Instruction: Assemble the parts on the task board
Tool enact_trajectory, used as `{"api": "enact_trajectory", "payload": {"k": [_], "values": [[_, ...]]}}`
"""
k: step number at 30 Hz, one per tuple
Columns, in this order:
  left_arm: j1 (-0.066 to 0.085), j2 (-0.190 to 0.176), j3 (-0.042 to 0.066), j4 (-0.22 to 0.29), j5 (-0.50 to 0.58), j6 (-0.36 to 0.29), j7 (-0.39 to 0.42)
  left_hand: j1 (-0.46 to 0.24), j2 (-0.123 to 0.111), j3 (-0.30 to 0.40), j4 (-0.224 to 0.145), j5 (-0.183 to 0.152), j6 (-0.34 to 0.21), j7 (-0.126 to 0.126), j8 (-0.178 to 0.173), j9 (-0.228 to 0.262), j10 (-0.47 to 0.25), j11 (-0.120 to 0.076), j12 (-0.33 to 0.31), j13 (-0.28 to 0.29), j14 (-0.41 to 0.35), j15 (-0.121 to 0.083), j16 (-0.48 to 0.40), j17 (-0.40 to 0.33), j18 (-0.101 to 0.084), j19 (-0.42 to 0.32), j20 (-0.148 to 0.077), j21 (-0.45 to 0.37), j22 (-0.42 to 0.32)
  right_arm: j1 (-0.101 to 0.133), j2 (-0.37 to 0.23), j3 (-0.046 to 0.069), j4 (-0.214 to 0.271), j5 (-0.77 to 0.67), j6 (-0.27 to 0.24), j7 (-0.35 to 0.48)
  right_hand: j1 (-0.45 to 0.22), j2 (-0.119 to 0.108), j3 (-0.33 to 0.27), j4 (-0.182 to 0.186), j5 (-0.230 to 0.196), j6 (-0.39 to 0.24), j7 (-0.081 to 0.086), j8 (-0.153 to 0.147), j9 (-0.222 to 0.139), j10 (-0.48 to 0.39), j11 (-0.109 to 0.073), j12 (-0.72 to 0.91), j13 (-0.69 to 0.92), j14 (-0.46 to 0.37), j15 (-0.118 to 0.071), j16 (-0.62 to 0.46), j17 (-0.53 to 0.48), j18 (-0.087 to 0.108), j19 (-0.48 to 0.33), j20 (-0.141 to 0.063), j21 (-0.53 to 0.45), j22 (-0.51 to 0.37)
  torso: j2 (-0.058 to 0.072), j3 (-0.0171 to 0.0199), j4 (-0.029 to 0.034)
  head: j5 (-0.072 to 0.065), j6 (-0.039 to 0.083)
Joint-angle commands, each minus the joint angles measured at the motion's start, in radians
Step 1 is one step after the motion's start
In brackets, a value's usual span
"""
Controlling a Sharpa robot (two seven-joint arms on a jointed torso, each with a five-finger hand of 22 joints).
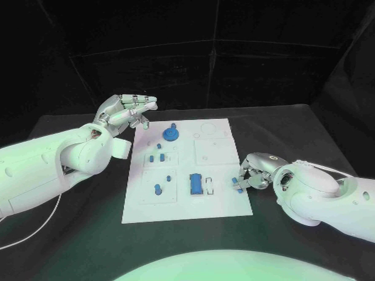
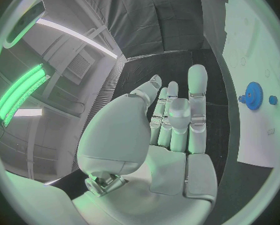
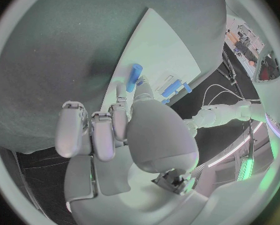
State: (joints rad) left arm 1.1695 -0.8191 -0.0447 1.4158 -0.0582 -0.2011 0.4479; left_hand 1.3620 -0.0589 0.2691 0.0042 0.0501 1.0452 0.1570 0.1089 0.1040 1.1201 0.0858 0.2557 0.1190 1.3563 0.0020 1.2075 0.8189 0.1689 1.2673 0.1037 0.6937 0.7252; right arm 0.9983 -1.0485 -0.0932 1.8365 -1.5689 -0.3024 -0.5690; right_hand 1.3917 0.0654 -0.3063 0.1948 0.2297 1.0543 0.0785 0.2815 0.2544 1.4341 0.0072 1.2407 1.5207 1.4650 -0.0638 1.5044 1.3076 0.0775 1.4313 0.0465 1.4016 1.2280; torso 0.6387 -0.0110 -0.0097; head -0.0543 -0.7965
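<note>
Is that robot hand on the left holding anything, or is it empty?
Empty. The left robot hand is raised beside the task board, fingers stretched out with nothing between them, as the left wrist view shows.

From my head camera I saw the white task board (image 1: 183,205) lying flat at the middle of the black table. A round blue gear (image 1: 172,135) sat near its far edge, small blue pegs (image 1: 158,157) lay along its left side, and a long blue block (image 1: 195,182) lay toward its near edge.
</note>
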Motion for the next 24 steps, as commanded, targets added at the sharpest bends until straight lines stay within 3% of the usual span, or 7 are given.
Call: {"api": "enact_trajectory", "payload": {"k": [1,6,12,16,17,21,24], "values": [[0.001,0.000,0.001,0.002,0.003,0.009,0.006,0.005,0.005,-0.006,0.002,0.003,-0.001,0.001,0.005,-0.001,-0.005,0.001,0.003,0.002,-0.007,0.001,0.001,-0.001,0.008,-0.004,-0.001,-0.002,-0.001,-0.005,0.004,-0.003,-0.004,-0.026,0.066,-0.010,0.020,0.003,0.001,-0.008,0.004,0.008,0.001,-0.005,-0.003,0.000,-0.007,-0.006,-0.200,0.079,-0.003,-0.003,0.128,-0.008,-0.002,-0.002,-0.005,0.001,0.001,-0.0007,0.0002,-0.001,-0.001],[0.001,0.000,0.001,0.002,0.003,0.008,0.007,0.005,0.005,-0.007,0.002,0.003,0.000,0.001,0.006,-0.001,-0.006,0.001,0.005,0.002,-0.007,0.001,0.001,-0.001,0.008,-0.003,-0.001,-0.002,-0.001,-0.006,0.014,-0.003,-0.011,-0.048,0.088,-0.012,0.039,0.003,0.004,-0.021,0.008,0.011,0.000,-0.009,-0.003,-0.001,-0.009,-0.008,-0.201,0.079,-0.004,-0.004,0.127,-0.008,-0.002,-0.003,-0.005,0.001,0.000,-0.0011,-0.0002,-0.001,-0.003],[0.001,0.000,0.001,0.001,0.003,0.008,0.007,0.005,0.005,-0.007,0.002,0.003,0.000,0.001,0.006,-0.001,-0.006,0.001,0.005,0.002,-0.007,0.001,0.001,-0.001,0.008,-0.003,-0.001,-0.002,-0.001,-0.007,0.027,-0.003,-0.021,-0.114,0.136,-0.014,0.125,0.010,0.040,-0.077,0.021,0.015,-0.002,-0.021,-0.005,-0.006,-0.012,-0.014,-0.202,0.079,-0.008,-0.004,0.129,-0.008,-0.003,-0.007,-0.008,-0.001,0.000,-0.0002,0.0014,-0.002,-0.005],[0.001,0.000,0.001,0.000,0.003,0.008,0.007,0.005,0.005,-0.007,0.002,0.003,0.000,0.001,0.006,-0.001,-0.006,0.001,0.005,0.002,-0.007,0.001,0.001,-0.001,0.008,-0.003,-0.001,-0.002,-0.001,-0.007,0.035,-0.003,-0.026,-0.161,0.175,-0.016,0.144,0.009,0.052,-0.093,0.025,0.016,0.000,-0.029,-0.008,-0.009,-0.010,-0.019,-0.205,0.079,-0.007,-0.004,0.128,-0.008,-0.004,-0.007,-0.010,-0.004,0.001,-0.0011,0.0017,-0.003,-0.007],[0.001,0.000,0.001,0.000,0.003,0.008,0.007,0.005,0.005,-0.007,0.002,0.003,0.000,0.001,0.006,-0.001,-0.006,0.001,0.005,0.002,-0.007,0.001,0.001,-0.001,0.008,-0.003,-0.001,-0.002,-0.001,-0.007,0.037,-0.003,-0.026,-0.168,0.182,-0.016,0.147,0.010,0.056,-0.096,0.035,0.016,0.001,-0.031,-0.009,-0.010,-0.010,-0.020,-0.205,0.079,-0.006,-0.005,0.128,-0.008,-0.004,-0.007,-0.010,-0.004,0.001,-0.0011,0.0014,-0.003,-0.007],[0.001,0.000,0.000,0.000,0.003,0.008,0.007,0.005,0.005,-0.007,0.002,0.003,0.000,0.001,0.006,-0.001,-0.006,0.001,0.005,0.002,-0.007,0.001,0.001,-0.001,0.008,-0.003,-0.001,-0.002,-0.001,-0.007,0.045,-0.003,-0.025,-0.191,0.201,-0.019,0.154,0.009,0.077,-0.103,0.148,0.025,0.002,-0.048,-0.015,-0.013,-0.009,-0.027,-0.207,0.079,-0.005,-0.005,0.128,-0.008,-0.004,-0.006,-0.011,-0.004,0.000,-0.0006,0.0005,0.001,-0.008],[0.001,0.000,0.000,0.000,0.003,0.008,0.007,0.005,0.005,-0.007,0.002,0.003,0.000,0.001,0.006,-0.001,-0.006,0.001,0.005,0.002,-0.007,0.001,0.001,-0.001,0.008,-0.003,-0.001,-0.002,-0.001,-0.007,0.046,-0.003,-0.022,-0.197,0.201,-0.021,0.149,0.008,0.084,-0.100,0.173,0.029,0.001,-0.053,-0.017,-0.013,-0.010,-0.028,-0.208,0.079,-0.005,-0.005,0.129,-0.008,-0.004,-0.006,-0.011,-0.002,0.000,-0.0006,0.0010,0.001,-0.007]]}}
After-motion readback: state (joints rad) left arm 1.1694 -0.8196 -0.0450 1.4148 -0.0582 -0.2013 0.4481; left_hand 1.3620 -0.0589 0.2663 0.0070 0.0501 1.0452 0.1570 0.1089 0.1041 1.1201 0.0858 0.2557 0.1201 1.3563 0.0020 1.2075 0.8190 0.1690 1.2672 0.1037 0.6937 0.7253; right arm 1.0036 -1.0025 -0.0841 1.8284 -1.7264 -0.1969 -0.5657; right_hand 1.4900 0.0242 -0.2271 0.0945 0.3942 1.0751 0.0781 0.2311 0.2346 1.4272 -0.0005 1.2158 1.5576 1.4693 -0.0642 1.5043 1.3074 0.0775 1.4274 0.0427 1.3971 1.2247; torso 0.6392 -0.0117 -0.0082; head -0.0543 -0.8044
